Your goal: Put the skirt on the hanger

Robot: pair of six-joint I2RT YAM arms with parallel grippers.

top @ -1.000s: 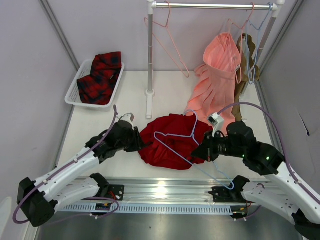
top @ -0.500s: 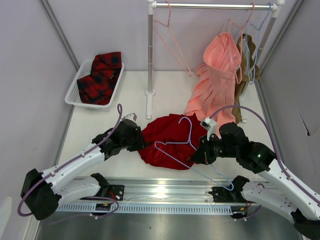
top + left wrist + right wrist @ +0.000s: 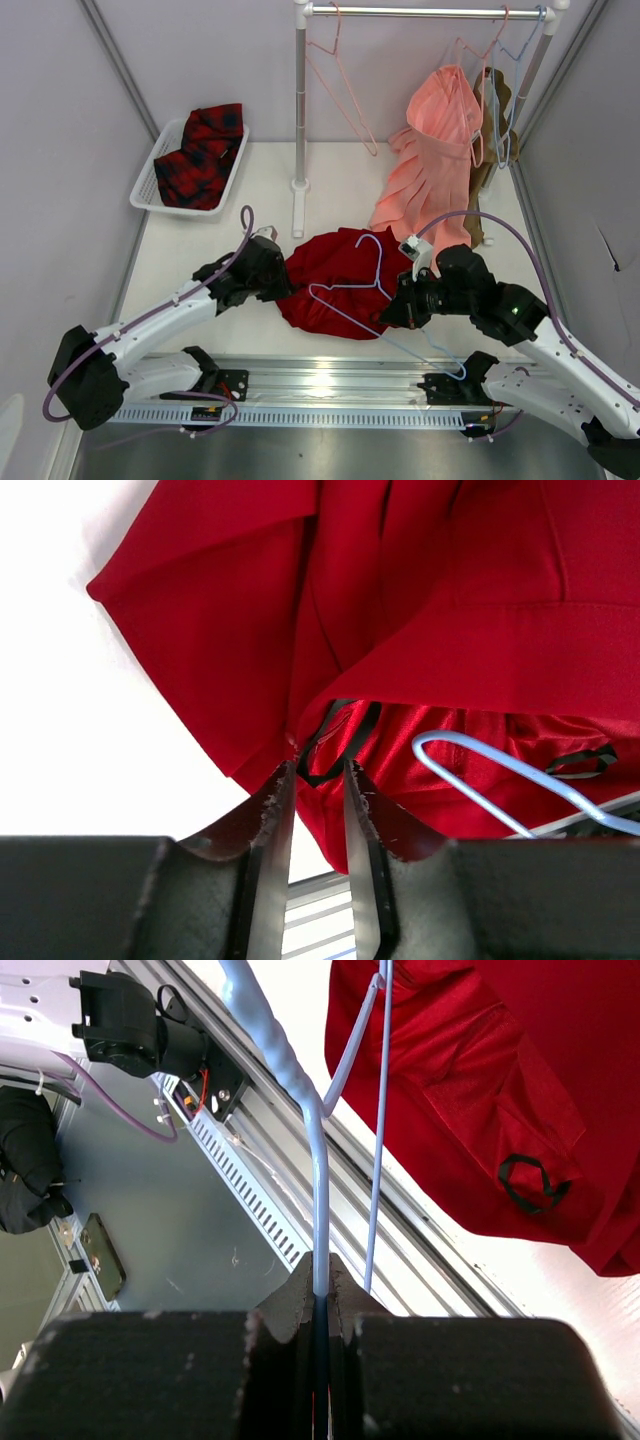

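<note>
A white table (image 3: pixel 340 185) sits between pale grey walls. At its far left corner, a white slatted basket (image 3: pixel 150 175) holds a crumpled red-and-black plaid garment (image 3: pixel 203 150). Near the back centre, a white upright pole (image 3: pixel 300 110) stands on a flat foot and carries a metal bar (image 3: pixel 420 12) running right across the top. An empty pink wire hanger (image 3: pixel 340 95) dangles from the bar beside the pole. Further right, a salmon-pink pleated skirt (image 3: pixel 432 160) hangs from the bar, with a brown garment (image 3: pixel 492 110) just behind it. A ribbed aluminium track (image 3: pixel 320 385) runs along the table's near edge.
</note>
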